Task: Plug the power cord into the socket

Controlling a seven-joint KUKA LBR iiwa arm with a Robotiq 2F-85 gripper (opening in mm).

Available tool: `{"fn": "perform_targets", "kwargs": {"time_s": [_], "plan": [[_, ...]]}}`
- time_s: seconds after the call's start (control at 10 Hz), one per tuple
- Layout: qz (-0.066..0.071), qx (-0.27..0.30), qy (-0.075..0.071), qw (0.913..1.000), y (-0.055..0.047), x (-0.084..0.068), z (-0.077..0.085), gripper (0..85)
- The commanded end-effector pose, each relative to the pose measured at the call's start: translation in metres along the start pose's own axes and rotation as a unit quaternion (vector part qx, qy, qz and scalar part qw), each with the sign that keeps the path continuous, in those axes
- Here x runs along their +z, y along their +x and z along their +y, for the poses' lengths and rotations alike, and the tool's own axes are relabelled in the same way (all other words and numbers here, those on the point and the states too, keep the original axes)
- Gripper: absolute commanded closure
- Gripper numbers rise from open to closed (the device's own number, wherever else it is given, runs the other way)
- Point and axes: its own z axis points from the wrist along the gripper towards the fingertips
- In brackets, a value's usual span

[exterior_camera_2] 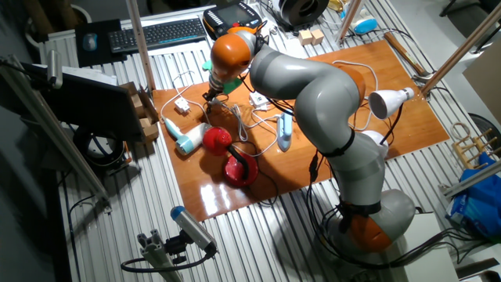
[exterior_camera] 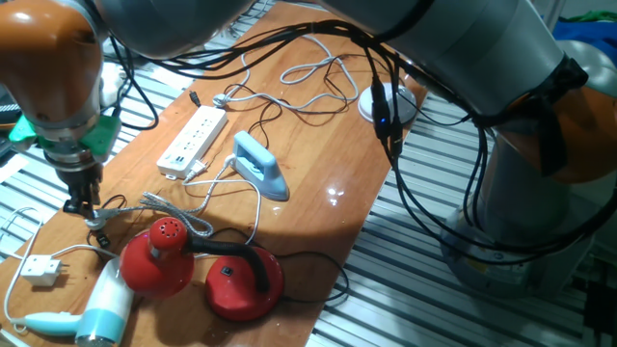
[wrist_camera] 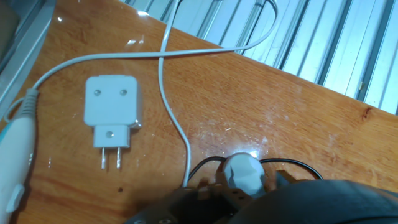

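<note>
The power cord (exterior_camera: 183,220) is a whitish braided line running from the light-blue iron (exterior_camera: 260,166) leftward to its small white plug (wrist_camera: 245,173). In the hand view the plug sits between my dark fingers, low on the wooden table. My gripper (exterior_camera: 85,207) is down at the table's left end and is closing on that plug (exterior_camera: 97,222). The socket (exterior_camera: 193,140), a long white power strip, lies well to the right and farther back, beside the iron. From the other fixed view my gripper (exterior_camera_2: 210,95) is left of the socket (exterior_camera_2: 258,99).
A boxy white plug adapter (wrist_camera: 112,112) with its white cord lies just left of my gripper, also seen as the boxy adapter (exterior_camera: 40,270). A red desk lamp and a hair dryer (exterior_camera: 96,308) sit near the front edge. Black cables hang over the table.
</note>
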Motion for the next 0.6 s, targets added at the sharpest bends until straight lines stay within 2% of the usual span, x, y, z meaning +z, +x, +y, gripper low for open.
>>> {"fn": "perform_targets", "kwargs": {"time_s": [0.0,0.5], "plan": [[0.0,0.0,0.0,1.0,-0.0003,-0.0002,0.0001,51.0],[-0.002,0.0,0.002,1.0,-0.0021,0.0054,0.0027,51.0]]}}
